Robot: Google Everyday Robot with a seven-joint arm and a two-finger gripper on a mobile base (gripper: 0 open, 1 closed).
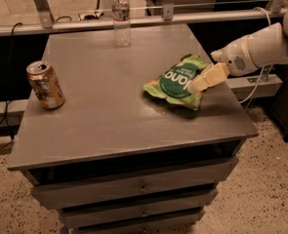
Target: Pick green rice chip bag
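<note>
Green rice chip bag (174,82) lies flat on the grey cabinet top (114,121), right of centre & toward the right edge, dark-green circle w/ white letters facing up. Gripper (198,85) is at the end of the white arm (260,50), which enters from the right. Its cream tip angles down over the bag's right side, touching or just above, can't tell which. It's spread wide. Orange-gold can (46,84) stands upright near the left edge, well apart from the bag. Clear water bottle (121,14) stands at the back edge, approx. mid-width. Drawers (138,185) sit below the top.
</note>
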